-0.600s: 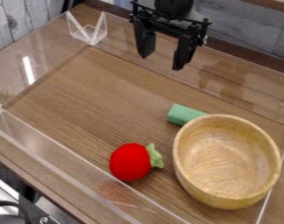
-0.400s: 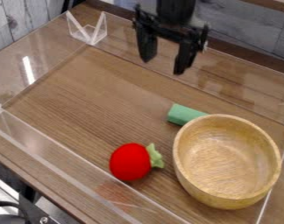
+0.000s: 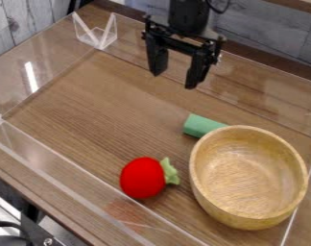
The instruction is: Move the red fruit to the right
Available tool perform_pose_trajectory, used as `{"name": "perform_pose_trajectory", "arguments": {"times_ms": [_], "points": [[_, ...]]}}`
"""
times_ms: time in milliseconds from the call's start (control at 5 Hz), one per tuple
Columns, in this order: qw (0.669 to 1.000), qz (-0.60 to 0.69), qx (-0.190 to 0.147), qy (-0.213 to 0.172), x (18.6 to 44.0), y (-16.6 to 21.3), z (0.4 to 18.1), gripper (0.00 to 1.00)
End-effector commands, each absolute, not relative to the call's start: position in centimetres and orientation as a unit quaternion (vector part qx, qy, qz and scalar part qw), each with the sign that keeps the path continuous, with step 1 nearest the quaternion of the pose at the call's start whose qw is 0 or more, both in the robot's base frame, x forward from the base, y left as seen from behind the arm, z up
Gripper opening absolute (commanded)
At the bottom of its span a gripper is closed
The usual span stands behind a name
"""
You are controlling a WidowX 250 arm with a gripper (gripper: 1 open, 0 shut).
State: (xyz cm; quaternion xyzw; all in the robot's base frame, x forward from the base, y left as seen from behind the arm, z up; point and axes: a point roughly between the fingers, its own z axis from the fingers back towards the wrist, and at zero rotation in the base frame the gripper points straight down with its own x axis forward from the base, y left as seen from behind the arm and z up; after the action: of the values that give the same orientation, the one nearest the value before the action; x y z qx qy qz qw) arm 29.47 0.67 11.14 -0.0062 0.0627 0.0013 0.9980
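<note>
Here is the gripper (image 3: 177,69), hanging above the far half of the wooden table (image 3: 94,106), pointed straight down, its two dark fingers (image 3: 157,58) spread wide with bare air between them and nothing in its hold; it is well apart from everything on the surface. The red fruit (image 3: 144,178) sits near the front edge, left of centre in this view, a small bright rounded thing with its green leafy tuft (image 3: 170,172) turned toward the right; it rests on the wood on its own, untouched. Just beside it, on the tuft side, stands the wooden bowl (image 3: 250,176) (far bigger than the fruit, and nothing can be seen inside it); fruit and bowl look close, though whether the tuft touches the rim cannot be told. Behind the bowl, touching or nearly touching its far rim, lies a pale green flat block (image 3: 203,125); a clear plastic wall (image 3: 43,154) runs round the table, catching reflections along the left and front sides.
</note>
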Motion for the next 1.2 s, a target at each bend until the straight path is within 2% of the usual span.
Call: {"name": "perform_pose_trajectory", "arguments": {"times_ms": [0, 200, 800, 1000], "points": [[1.000, 0.015, -0.003, 0.004, 30.2, 1.1, 14.9, 1.00], [1.000, 0.028, -0.005, -0.003, 30.5, 0.6, 15.6, 1.00], [0.999, 0.050, -0.013, 0.007, 29.7, 0.6, 15.3, 1.00], [1.000, 0.026, -0.015, 0.008, 29.0, 0.4, 14.7, 1.00]]}}
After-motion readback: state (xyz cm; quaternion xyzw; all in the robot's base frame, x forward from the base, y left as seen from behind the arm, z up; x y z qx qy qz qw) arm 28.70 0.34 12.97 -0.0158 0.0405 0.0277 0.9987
